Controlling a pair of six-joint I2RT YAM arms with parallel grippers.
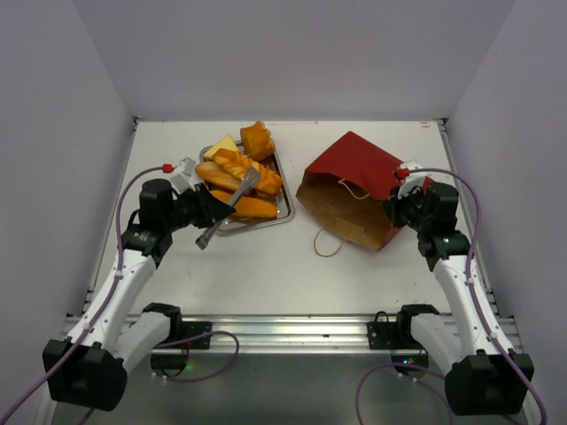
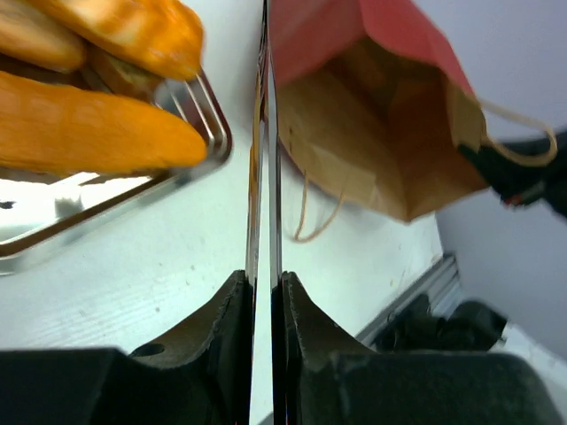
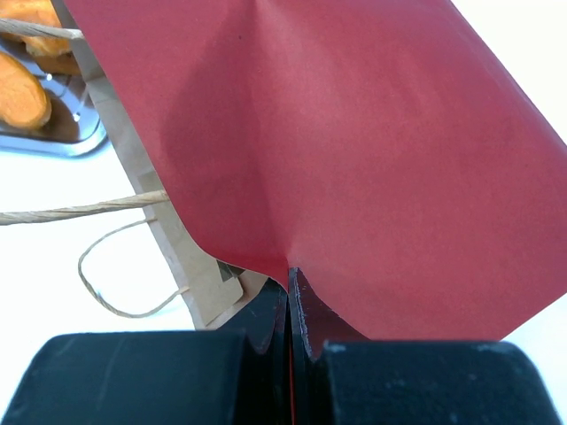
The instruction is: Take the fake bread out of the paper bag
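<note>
Well, your left pincer (image 2: pixel 264 280) is clamped tight on a pair of slim grey metal tongs (image 2: pixel 266 133). You see them edge-on, as two thin blades pressed together and running out past the black fingers. From above, the far end of the tongs hangs over the shallow silver metal tray (image 1: pixel 285 215); whether the tips touch a loaf I cannot tell. I judge you hold them for reach, since thin blades go into a bag mouth where the pincer itself would not. On that tray lie the golden-orange toy breads (image 1: pixel 239 177). Long loaves are piled across it, with a pale yellow wedge (image 1: pixel 223 144) and a chunky orange-brown bun (image 1: pixel 258 139) at its far edge.

Your right pincer (image 3: pixel 289 276) is closed on the wall of the tall red paper bag with brown kraft lining (image 3: pixel 354 159), the red paper creasing down into the pinch. The bag lies on its side on the white surface (image 1: pixel 266 266), just right of the tray but apart from it, with its mouth turned toward the left arm. That grip at the rim likely pins the bag so it cannot slide and props the mouth open. One thin loop handle (image 1: pixel 329 243) trails on the surface. The lining you can see holds no bread, though the deepest part is in shadow. The unloading looks finished or nearly so.
</note>
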